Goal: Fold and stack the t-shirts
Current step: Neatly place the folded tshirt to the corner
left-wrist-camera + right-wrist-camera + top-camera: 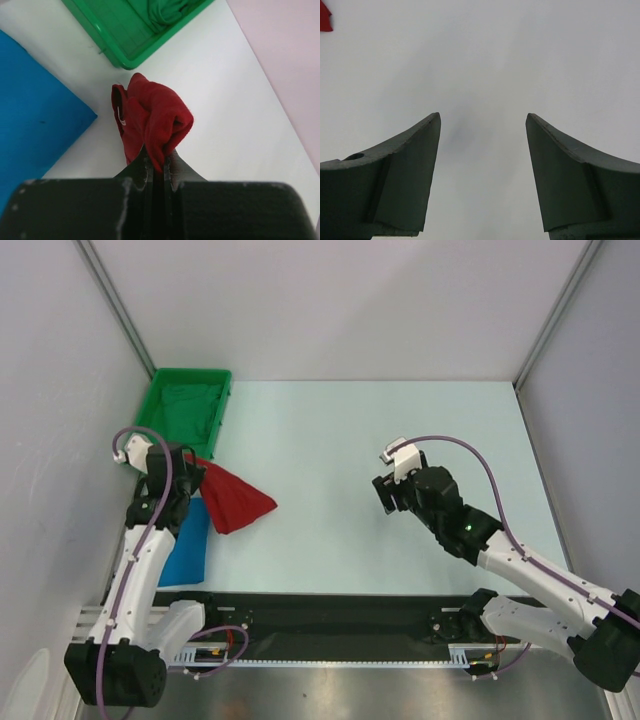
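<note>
1. Risk: L gripper is clamped on just one bunched fold of red shirt. Cloth could slip out or land crumpled, since nothing spreads it.
2. Risk: red shirt at 9 o'clock hangs just beside blue shirt, folded at 8 o'clock. A low drag could muss that fold.
3. R gripper: jaws apart, holding nothing, over bare table near 3 o'clock. Prob. too far to help w/ a fold.
4. Bin at 11 o'clock holds crumpled green cloth.
</note>
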`<act>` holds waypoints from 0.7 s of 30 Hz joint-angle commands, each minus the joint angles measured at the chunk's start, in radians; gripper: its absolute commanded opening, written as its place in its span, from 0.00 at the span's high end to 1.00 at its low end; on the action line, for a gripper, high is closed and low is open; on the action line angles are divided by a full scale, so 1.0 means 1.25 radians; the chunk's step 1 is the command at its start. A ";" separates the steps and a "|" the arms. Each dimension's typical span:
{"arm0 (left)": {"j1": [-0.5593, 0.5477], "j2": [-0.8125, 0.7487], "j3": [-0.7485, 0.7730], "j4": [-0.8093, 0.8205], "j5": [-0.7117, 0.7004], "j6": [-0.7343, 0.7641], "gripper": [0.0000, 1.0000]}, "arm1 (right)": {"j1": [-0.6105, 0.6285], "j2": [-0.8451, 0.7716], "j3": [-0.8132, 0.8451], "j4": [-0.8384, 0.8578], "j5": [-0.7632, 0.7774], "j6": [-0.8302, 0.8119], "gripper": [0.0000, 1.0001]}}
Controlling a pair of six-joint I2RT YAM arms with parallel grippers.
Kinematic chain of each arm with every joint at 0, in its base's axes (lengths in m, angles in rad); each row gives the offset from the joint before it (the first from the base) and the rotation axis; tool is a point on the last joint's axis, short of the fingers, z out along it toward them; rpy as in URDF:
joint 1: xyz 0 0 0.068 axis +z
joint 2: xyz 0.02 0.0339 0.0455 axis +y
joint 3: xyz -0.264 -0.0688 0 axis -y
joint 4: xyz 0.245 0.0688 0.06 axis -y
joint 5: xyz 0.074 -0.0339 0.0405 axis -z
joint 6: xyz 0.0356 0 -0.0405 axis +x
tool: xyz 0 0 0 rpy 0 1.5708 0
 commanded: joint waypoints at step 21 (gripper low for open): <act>0.104 -0.015 0.080 -0.079 -0.125 0.039 1.00 | 0.008 -0.008 -0.025 0.034 -0.008 0.004 0.26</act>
